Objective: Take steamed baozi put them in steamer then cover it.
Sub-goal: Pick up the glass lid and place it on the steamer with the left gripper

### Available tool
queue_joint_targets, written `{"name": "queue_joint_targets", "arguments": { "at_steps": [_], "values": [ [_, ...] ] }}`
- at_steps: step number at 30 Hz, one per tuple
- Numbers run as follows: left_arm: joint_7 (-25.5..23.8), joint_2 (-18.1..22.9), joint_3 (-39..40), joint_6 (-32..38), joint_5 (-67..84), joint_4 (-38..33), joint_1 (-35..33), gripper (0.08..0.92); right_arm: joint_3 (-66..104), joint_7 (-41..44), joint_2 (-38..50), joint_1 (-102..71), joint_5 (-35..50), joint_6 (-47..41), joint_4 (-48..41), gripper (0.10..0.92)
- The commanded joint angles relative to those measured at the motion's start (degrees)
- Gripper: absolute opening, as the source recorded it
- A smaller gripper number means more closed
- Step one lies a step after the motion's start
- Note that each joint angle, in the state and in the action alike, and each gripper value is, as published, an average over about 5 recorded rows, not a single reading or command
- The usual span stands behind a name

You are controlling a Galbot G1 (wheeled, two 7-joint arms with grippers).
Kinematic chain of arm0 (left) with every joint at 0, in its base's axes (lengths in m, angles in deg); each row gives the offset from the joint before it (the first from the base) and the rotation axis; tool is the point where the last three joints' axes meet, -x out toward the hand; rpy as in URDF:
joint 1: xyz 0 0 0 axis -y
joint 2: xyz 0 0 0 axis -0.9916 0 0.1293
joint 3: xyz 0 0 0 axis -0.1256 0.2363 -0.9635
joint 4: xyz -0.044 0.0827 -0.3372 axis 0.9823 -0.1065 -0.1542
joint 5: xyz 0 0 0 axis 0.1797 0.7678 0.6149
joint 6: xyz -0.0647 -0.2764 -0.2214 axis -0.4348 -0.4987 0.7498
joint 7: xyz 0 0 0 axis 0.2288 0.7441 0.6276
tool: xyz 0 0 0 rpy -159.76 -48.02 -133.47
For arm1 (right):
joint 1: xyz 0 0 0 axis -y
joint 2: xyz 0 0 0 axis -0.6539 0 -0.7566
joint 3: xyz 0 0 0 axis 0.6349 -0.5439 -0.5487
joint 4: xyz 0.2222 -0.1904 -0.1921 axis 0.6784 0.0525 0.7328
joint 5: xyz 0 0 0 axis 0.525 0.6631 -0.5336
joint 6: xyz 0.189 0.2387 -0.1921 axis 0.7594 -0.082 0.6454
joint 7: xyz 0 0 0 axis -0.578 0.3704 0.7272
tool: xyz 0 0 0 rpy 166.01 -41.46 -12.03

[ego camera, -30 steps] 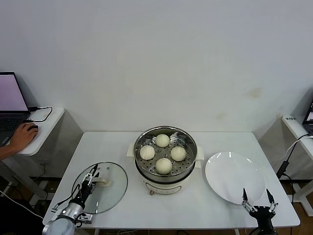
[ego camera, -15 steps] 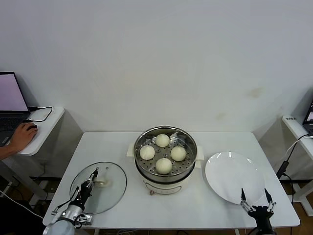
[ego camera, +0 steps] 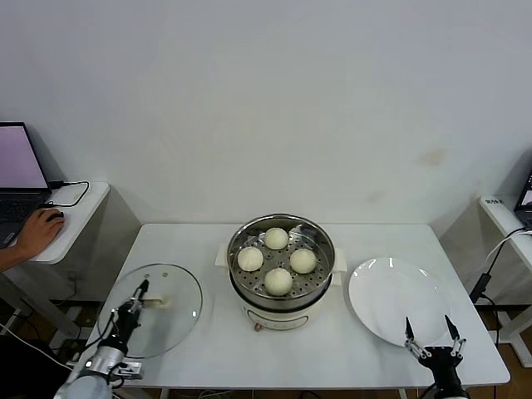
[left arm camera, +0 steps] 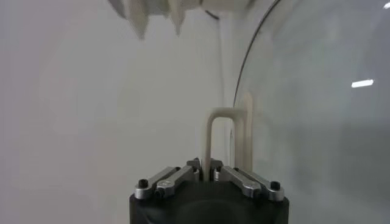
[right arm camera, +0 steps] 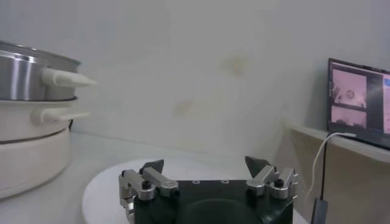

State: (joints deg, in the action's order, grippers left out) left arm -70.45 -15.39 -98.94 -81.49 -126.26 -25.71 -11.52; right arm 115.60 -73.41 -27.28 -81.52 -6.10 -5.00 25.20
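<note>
Jaws pinched on the handle of the cover point(ego camera: 150, 309), the left gripper point(ego camera: 136, 298) holds it left of the steamer point(ego camera: 281, 270) (baozi point(ego camera: 278, 280) inside) and should centre it level; the right gripper point(ego camera: 430, 335), fingers spread, idles right.

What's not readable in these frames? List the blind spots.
- Left pincer tips: in the left wrist view they meet at the cover's handle, but the pincer's own body hides the contact.
- Cover height: no view settles how far it is lifted off the table.
- Steamer interior: hidden under the four steamed baozi and the perforated tray.
- Right pincer: open by the plate, arm cut off by the head view's edge.
</note>
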Motion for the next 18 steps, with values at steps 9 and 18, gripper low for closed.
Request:
{"name": "queue_joint_targets", "arguments": {
  "at_steps": [9, 18],
  "values": [
    [-14.5, -12.87, 2.39, -24.41, 22.19, -30.38, -1.92, 0.148, -1.05, -0.1, -0.24, -1.01, -1.96, 0.72, 1.97, 0.823],
    [-16.25, -14.2, 25.04, -31.05, 22.43, -29.5, 15.73, 0.148, -1.08, -1.1, -1.18, -0.58, -6.81, 2.04, 1.72, 0.823]
  ]
}}
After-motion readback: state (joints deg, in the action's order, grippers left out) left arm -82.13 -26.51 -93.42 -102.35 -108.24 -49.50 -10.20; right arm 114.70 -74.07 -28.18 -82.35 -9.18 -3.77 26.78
